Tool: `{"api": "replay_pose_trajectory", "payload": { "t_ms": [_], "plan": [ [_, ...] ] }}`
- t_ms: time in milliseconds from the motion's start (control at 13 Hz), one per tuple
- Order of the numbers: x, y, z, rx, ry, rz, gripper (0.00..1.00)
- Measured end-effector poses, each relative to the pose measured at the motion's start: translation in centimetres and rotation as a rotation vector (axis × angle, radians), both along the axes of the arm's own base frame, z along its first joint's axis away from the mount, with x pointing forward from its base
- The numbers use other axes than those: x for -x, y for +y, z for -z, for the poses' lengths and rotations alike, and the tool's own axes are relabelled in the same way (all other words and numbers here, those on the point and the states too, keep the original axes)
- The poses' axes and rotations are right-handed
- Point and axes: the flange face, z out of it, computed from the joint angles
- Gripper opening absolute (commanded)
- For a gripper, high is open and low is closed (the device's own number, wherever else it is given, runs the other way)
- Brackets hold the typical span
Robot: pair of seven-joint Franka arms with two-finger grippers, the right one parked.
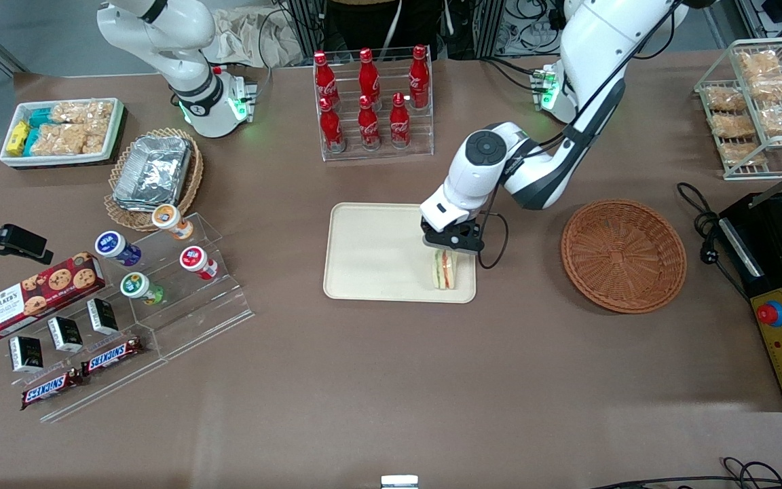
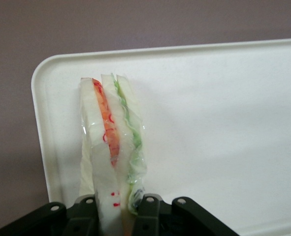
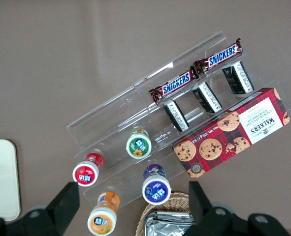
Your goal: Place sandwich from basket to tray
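One step remains for you: the gripper, jaws clamped on the sandwich, hangs centre-frame over the tray, basket empty.

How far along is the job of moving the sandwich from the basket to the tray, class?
Done: the basket holds nothing, and the sandwich stands over the tray, near the corner toward the working arm's end. In hand: the gripper sits right above it, fingers shut on the sandwich. Left: open the fingers and lift clear. Whether it already rests on the tray, I cannot tell.
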Motion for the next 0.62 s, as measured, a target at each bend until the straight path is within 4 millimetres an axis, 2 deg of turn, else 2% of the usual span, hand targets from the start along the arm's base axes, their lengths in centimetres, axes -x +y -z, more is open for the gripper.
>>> {"api": "replay_pose_trajectory", "payload": {
  "t_ms": [77, 154, 231, 615],
  "plan": [
    [0.1, 0.2, 0.9, -0.019, -0.005, 0.005, 0.0],
    [0.0, 0.4, 1.6, -0.034, -0.01, 0.003, 0.52],
    [-0.1, 0.5, 1.8, -0.039, -0.021, -0.002, 1.0],
    [-0.2, 0.2, 2.0, -0.047, -0.043, -0.051, 1.0]
  ]
}}
